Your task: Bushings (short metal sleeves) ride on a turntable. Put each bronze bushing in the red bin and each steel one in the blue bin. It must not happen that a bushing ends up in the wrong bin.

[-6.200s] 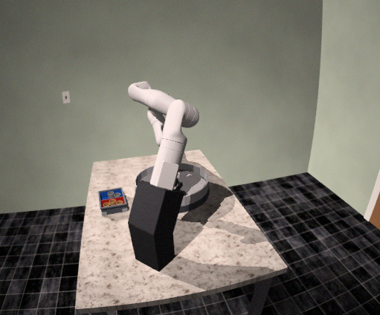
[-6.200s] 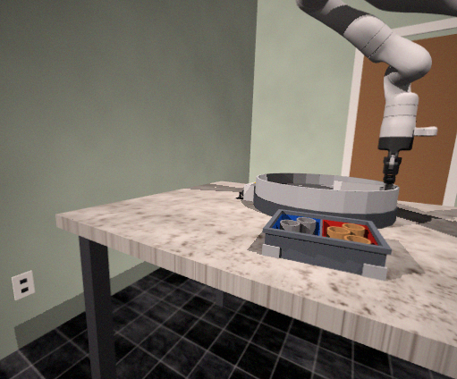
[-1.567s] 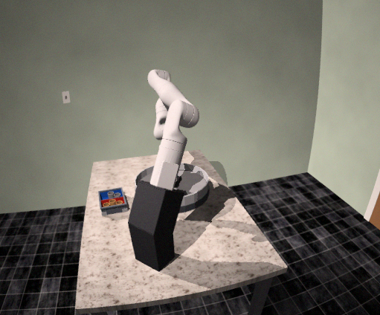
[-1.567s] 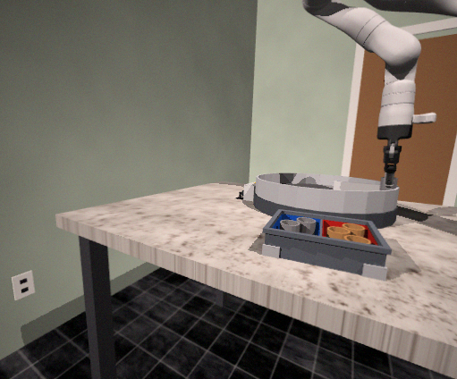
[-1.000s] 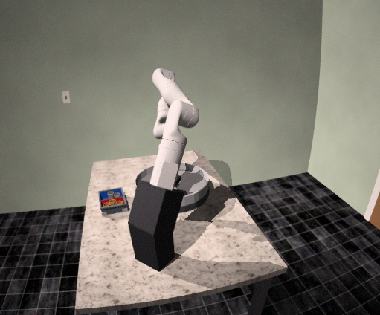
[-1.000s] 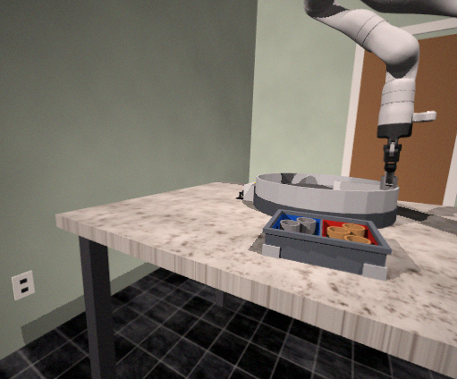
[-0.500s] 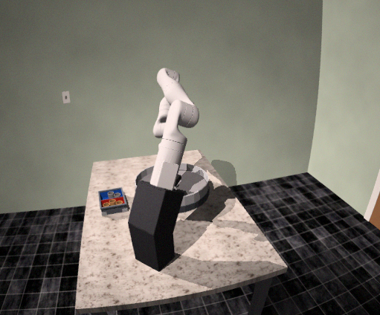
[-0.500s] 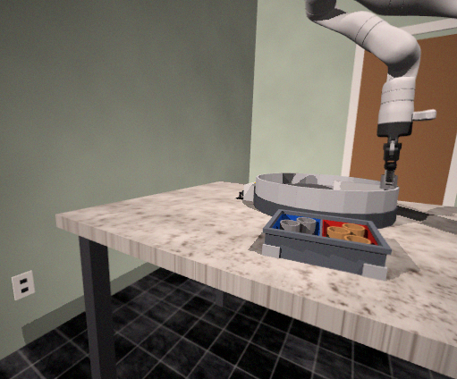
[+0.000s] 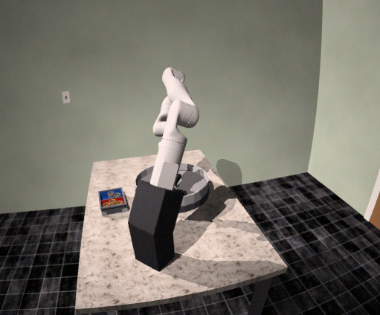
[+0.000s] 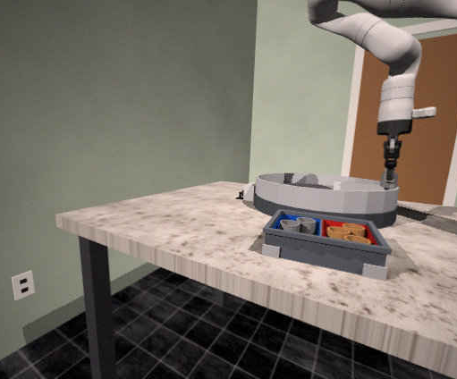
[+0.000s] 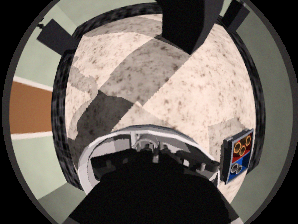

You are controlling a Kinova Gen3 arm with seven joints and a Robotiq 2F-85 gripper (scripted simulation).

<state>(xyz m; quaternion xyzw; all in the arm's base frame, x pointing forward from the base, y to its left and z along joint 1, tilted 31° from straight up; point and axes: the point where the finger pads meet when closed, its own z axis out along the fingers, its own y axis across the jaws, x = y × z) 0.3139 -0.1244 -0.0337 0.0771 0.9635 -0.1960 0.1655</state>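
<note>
Bushings (image 9: 113,200) (image 10: 338,232) (image 11: 242,149) (bronze, steel) in matching bins
</note>
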